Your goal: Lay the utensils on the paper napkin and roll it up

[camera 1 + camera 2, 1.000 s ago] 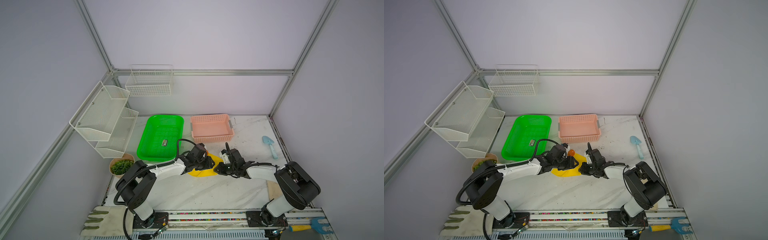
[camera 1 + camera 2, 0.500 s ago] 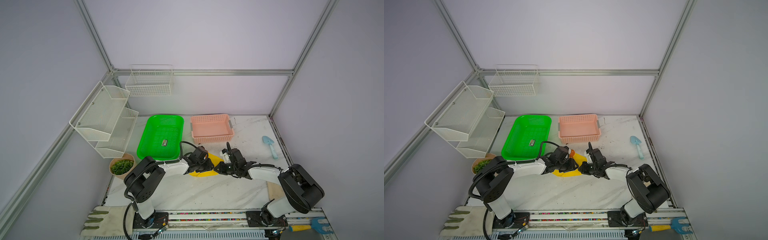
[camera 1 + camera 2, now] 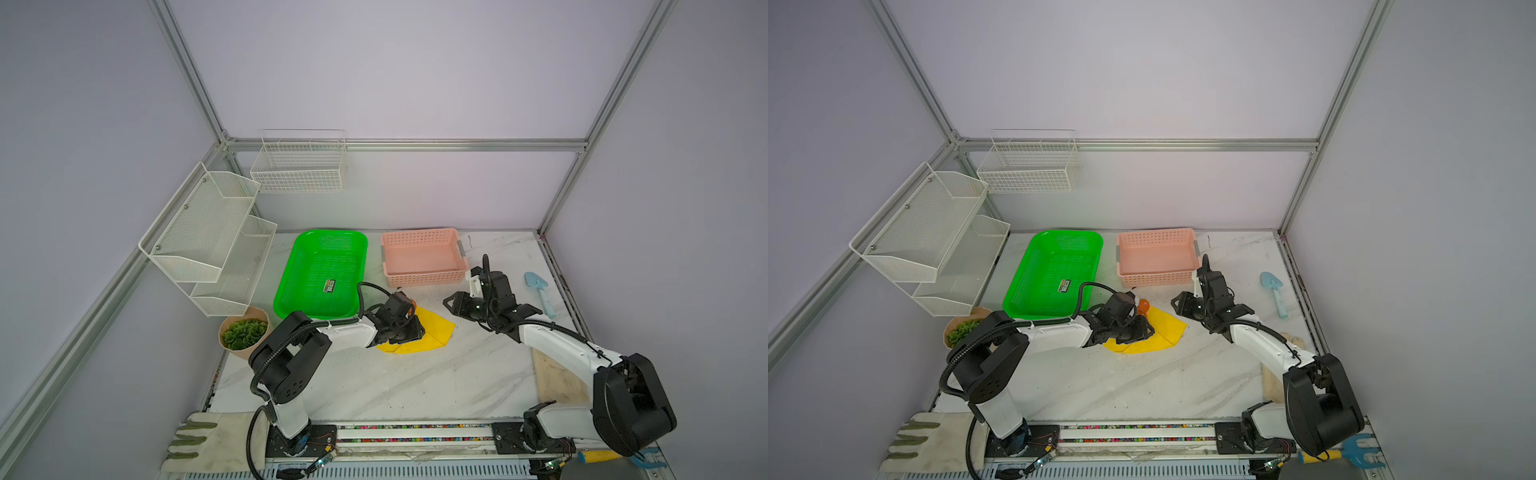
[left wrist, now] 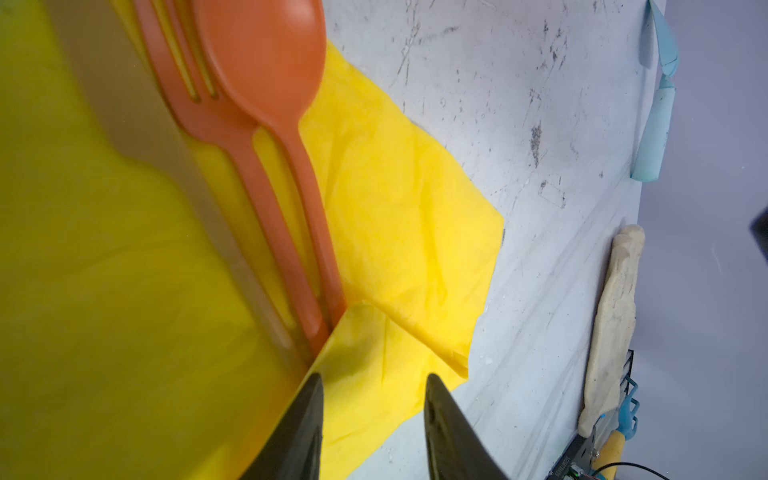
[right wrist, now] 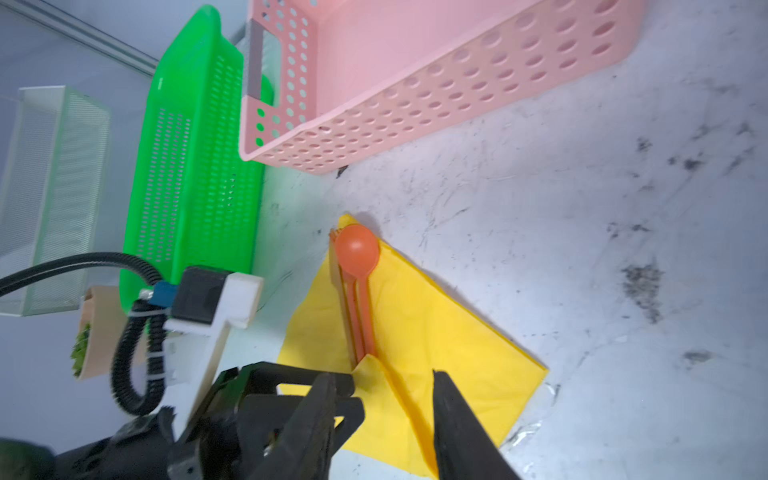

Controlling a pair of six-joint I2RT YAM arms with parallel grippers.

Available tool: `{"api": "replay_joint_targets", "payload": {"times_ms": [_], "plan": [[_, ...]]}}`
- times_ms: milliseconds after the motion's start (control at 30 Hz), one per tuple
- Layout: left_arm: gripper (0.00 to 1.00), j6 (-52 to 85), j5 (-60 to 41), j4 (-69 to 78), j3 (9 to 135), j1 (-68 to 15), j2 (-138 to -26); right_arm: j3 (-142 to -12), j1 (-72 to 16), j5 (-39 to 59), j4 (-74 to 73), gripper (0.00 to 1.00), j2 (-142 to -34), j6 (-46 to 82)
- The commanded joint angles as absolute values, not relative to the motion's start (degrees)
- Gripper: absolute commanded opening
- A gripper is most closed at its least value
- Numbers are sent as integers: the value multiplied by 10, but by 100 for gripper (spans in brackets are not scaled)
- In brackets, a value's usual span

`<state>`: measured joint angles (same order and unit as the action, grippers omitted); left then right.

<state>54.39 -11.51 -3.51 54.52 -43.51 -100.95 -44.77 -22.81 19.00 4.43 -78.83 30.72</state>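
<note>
spoon (image 5: 356, 251), fork (image 4: 195, 114) — on napkin (image 5: 436, 332) | trowel (image 3: 542, 295) — right of basket (image 3: 424, 279)

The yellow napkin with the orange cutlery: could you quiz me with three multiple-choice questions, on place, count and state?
1. The orange spoon and fork lie: A on a plate; B in a cup; C on the yellow napkin.
2. Orange utensils: A two; B one; C four.
3. The napkin is: A spread flat; B partly folded; C rolled tight.
C: both rest on the sheet. A: one spoon, one fork. B: a corner flap covers the handle ends.
</note>
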Motion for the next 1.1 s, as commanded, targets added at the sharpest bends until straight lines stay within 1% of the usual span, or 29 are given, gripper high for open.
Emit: {"api": "replay_joint_targets", "payload": {"times_ms": [0,167,567,767,867,1067], "plan": [[40,534,-110,-23,540,-431,-1005,-439,-225,151,99,41,-833,281],[39,534,-108,-20,535,-430,-1003,-436,-221,154,88,41,-878,263],[38,536,-109,-11,527,-430,-1000,-415,-221,167,72,46,-909,261],[38,537,-110,-9,521,-430,-998,-411,-222,196,45,48,-928,268],[37,537,-109,-7,521,-430,-996,-411,-222,210,34,48,-936,271],[37,535,-111,-7,518,-429,-996,-408,-222,224,19,43,-943,276]]}}
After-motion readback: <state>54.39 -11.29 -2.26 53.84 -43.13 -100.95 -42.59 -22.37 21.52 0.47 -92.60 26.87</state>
